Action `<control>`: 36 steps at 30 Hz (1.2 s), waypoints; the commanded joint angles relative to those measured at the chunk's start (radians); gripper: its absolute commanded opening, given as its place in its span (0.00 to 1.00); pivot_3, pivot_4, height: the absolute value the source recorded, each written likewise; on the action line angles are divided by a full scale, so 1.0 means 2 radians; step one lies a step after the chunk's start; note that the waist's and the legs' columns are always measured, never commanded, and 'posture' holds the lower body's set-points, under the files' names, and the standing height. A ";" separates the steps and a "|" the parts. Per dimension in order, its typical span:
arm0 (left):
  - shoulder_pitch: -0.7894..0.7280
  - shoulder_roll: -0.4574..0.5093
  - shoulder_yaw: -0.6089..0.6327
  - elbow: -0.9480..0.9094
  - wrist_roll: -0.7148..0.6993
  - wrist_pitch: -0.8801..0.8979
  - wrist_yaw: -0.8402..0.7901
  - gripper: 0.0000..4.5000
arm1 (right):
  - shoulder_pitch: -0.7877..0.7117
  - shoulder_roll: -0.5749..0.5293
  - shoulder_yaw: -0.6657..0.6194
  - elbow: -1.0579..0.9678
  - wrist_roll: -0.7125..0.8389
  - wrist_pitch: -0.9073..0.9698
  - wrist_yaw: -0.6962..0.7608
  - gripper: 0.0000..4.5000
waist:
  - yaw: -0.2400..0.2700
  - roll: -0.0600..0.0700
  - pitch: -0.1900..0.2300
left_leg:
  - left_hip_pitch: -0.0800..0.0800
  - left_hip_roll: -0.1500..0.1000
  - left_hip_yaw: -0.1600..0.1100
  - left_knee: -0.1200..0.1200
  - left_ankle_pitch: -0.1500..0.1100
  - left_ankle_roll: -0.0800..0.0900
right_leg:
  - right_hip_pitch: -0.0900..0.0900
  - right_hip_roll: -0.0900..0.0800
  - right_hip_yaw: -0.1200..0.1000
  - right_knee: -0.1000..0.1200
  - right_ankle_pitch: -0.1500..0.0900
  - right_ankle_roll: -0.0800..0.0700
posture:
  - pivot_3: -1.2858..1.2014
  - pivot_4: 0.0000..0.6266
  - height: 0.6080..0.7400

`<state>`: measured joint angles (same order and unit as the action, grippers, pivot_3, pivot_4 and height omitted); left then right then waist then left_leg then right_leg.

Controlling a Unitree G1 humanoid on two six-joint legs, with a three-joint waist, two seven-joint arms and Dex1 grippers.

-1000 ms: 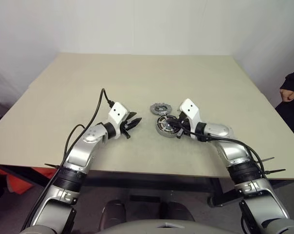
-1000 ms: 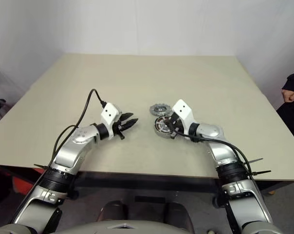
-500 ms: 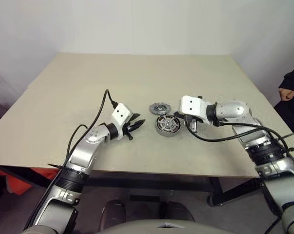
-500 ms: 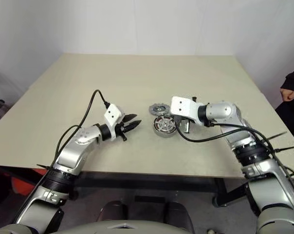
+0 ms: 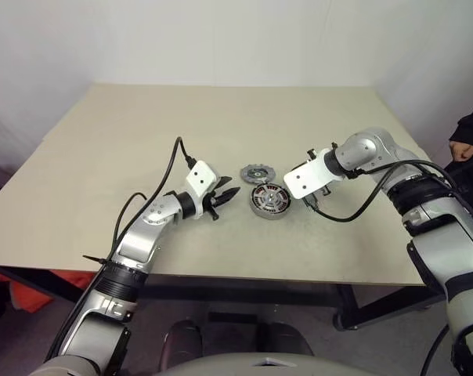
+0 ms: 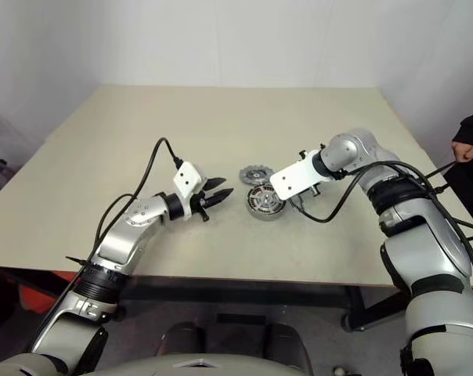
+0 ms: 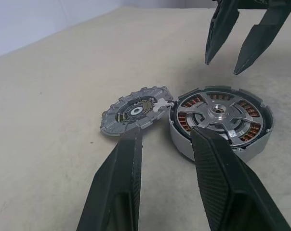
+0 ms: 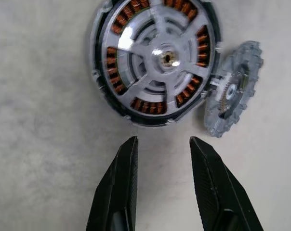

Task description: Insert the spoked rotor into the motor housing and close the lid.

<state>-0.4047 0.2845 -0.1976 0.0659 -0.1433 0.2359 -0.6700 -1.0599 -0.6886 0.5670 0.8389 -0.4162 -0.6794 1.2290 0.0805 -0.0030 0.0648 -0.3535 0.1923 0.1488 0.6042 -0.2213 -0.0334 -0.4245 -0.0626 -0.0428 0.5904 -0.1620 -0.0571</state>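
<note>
Both grippers point(image 5: 223, 196) point(image 7: 234, 45) are seen parted and empty, so the seemingly seated spoked rotor point(image 8: 160, 57) could be knocked askew when the lid point(image 7: 136, 111) is fetched.

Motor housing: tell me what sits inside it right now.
Inside the motor housing sits the silver spoked rotor, level within the ring. Copper windings show through the gaps between its spokes. What lies under the rotor's hub is covered. The lid lies beside the housing.
</note>
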 commanded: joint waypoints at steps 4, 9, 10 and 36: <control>-0.005 -0.002 0.005 -0.016 0.006 -0.010 0.009 0.37 | -0.041 0.012 0.019 0.057 -0.045 -0.066 -0.020 0.41 | -0.006 0.000 0.000 | 0.000 0.000 0.000 0.001 0.000 0.000 | 0.000 0.000 0.000 0.001 0.000 0.000 | 0.52 0.00 1.00; -0.004 -0.002 0.007 -0.017 0.006 -0.009 0.012 0.37 | -0.047 0.034 0.021 0.084 -0.061 -0.078 -0.035 0.41 | -0.010 0.000 0.000 | 0.000 0.000 0.000 0.002 0.000 0.000 | 0.000 0.000 0.000 0.002 0.000 0.000 | 0.52 0.00 1.00; -0.004 -0.002 0.007 -0.017 0.006 -0.009 0.013 0.37 | -0.048 0.037 0.020 0.088 -0.064 -0.079 -0.038 0.41 | -0.010 0.000 0.000 | 0.000 0.000 0.000 0.002 0.000 0.000 | 0.000 0.000 0.000 0.003 0.000 0.000 | 0.52 0.00 1.00; 0.003 0.004 0.008 -0.024 0.010 -0.008 0.026 0.37 | -0.055 0.091 0.025 0.149 -0.100 -0.091 -0.077 0.14 | -0.021 0.000 0.000 | 0.000 0.001 0.000 0.005 0.000 0.000 | 0.000 0.000 0.000 0.008 -0.001 -0.001 | 0.52 0.00 1.00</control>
<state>-0.3884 0.2890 -0.1952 0.0627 -0.1294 0.2374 -0.6244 -1.1511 -0.5141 0.6120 1.1302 -0.6180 -0.8549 1.0784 0.0388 -0.0032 0.0651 -0.3524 0.1943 0.1487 0.6135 -0.2210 -0.0345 -0.4247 -0.0627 -0.0424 0.6058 -0.1653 -0.0586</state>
